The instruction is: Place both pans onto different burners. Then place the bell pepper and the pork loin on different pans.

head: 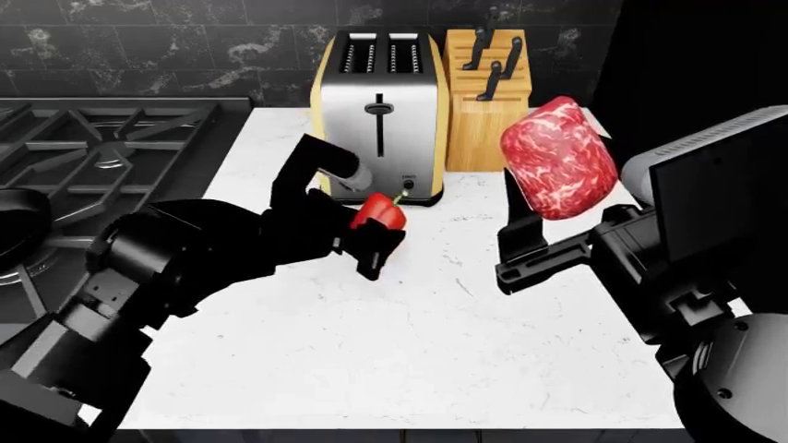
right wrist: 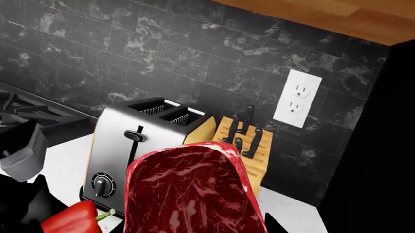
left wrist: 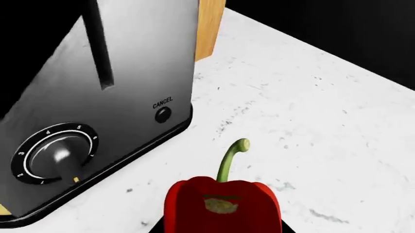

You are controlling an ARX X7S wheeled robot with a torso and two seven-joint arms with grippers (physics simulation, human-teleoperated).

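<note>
My left gripper (head: 373, 236) is shut on the bell pepper (head: 379, 211), a glossy red one with a green stem, just above the counter in front of the toaster. In the left wrist view the bell pepper (left wrist: 222, 206) fills the space between the jaws. My right gripper (head: 540, 220) is shut on the pork loin (head: 559, 158), a marbled red slab raised upright over the counter's right side. The pork loin (right wrist: 189, 193) blocks the lower middle of the right wrist view. A burner grate (head: 113, 157) lies at the left. The rim of a black pan (head: 17, 227) shows at the left edge; the other pan is out of view.
A steel toaster (head: 378, 115) and a wooden knife block (head: 485, 97) stand against the dark tiled back wall. The white marble counter (head: 407, 341) stretches toward me. The toaster's dial face (left wrist: 55, 153) is close beside the left gripper. A wall outlet (right wrist: 297, 99) is behind.
</note>
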